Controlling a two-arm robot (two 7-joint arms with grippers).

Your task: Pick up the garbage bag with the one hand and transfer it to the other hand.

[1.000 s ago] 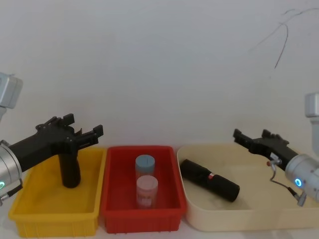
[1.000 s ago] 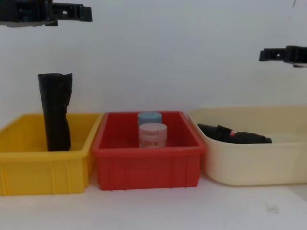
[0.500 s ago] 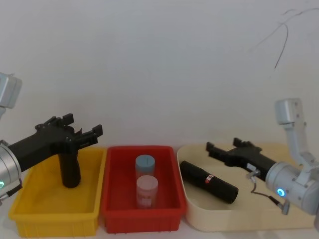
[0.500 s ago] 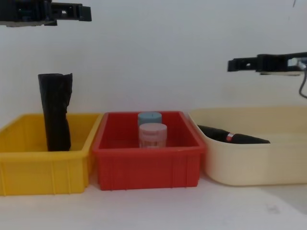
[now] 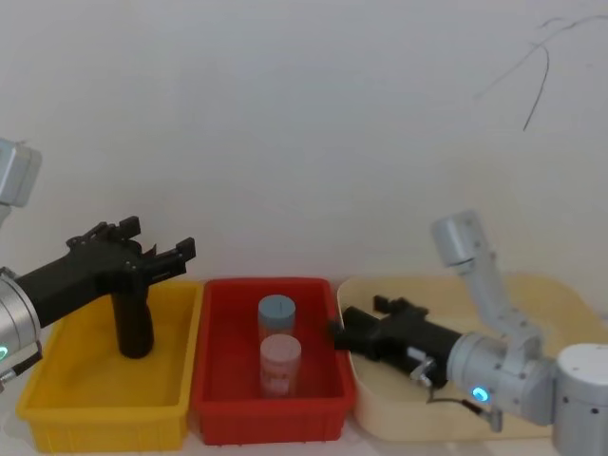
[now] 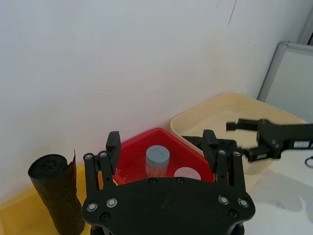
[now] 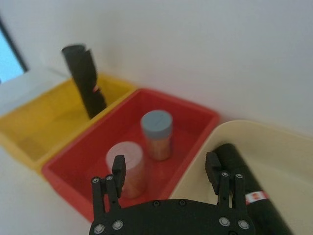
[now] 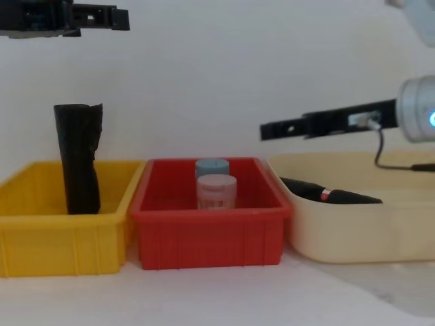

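Note:
The garbage bag (image 5: 133, 328) is a tall black crinkly roll standing upright in the yellow bin (image 5: 104, 418) at the left; the chest view shows the garbage bag (image 8: 80, 159) from the side, and the right wrist view shows a red mark on the garbage bag (image 7: 85, 78). My left gripper (image 5: 161, 239) hangs open just above and in front of its top, apart from it. My right gripper (image 5: 356, 323) is open, low over the border between the red bin and the cream tub. The right gripper (image 8: 272, 129) reaches left, above both rims.
A second black roll (image 8: 340, 195) with a red-and-white band lies in the cream tub (image 5: 560, 294) under my right gripper. The red bin (image 5: 275, 423) in the middle holds a blue-lidded jar (image 5: 276, 312) and a pink-lidded jar (image 5: 280, 361). A white wall stands close behind.
My right arm has swung down and to the left, from the tub's far right to the edge by the red bin. The left arm and both rolls have stayed put.

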